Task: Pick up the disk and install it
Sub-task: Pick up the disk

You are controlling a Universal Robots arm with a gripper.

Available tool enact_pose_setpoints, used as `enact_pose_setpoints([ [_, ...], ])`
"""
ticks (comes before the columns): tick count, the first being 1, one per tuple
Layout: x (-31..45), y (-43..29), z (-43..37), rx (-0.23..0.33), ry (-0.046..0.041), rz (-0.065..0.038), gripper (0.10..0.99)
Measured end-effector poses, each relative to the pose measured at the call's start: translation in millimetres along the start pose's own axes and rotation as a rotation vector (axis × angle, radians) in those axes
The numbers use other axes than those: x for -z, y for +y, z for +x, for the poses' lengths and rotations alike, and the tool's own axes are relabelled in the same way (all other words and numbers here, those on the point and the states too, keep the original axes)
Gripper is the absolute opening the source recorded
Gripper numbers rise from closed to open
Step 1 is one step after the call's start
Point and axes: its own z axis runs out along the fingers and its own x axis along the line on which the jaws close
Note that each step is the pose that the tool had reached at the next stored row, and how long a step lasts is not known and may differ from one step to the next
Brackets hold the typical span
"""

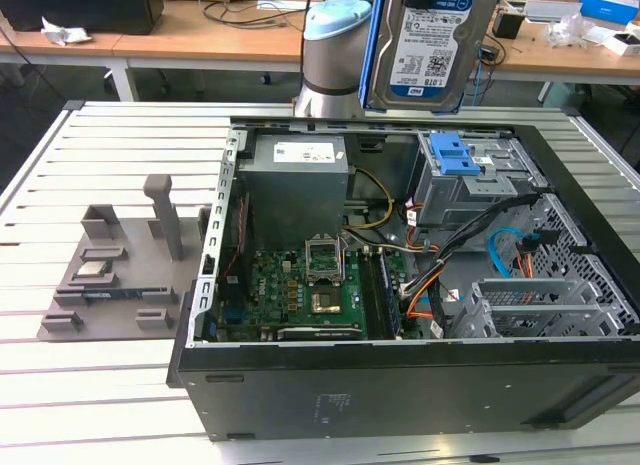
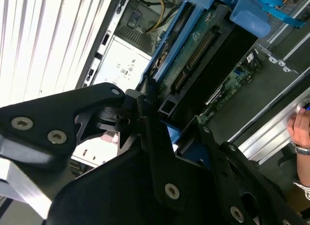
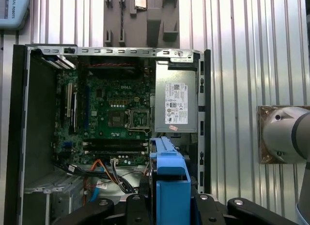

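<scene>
While end effector [image 3: 170,208] grips disk [image 1: 432,45] by blue-framed edges, disk held upright, raised above case [image 1: 380,385]. Below end effector: cage [image 1: 470,180] with blue latch [image 1: 452,153]. Farther: motherboard [image 1: 300,285], power supply [image 1: 297,180]. Farthest: grey fixture [image 1: 110,275] on bench [image 1: 100,385].

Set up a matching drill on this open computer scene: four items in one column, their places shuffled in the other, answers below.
Items
1. silver rectangular disk with a blue plastic frame
2. blue plastic latch
3. small square silver chip
4. green circuit board

Places
A. on the grey plastic holder outside the black computer case, at the exterior view's left
B. flat on the case floor
C. held in the gripper above the case
D. on top of the grey metal cage

Pairs: 1-C, 2-D, 3-A, 4-B
</scene>
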Motion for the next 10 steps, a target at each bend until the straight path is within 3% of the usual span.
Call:
enact_pose_setpoints([
  [10,0.1,-0.2,12.3,0.0,0.0,0.0,0.369],
])
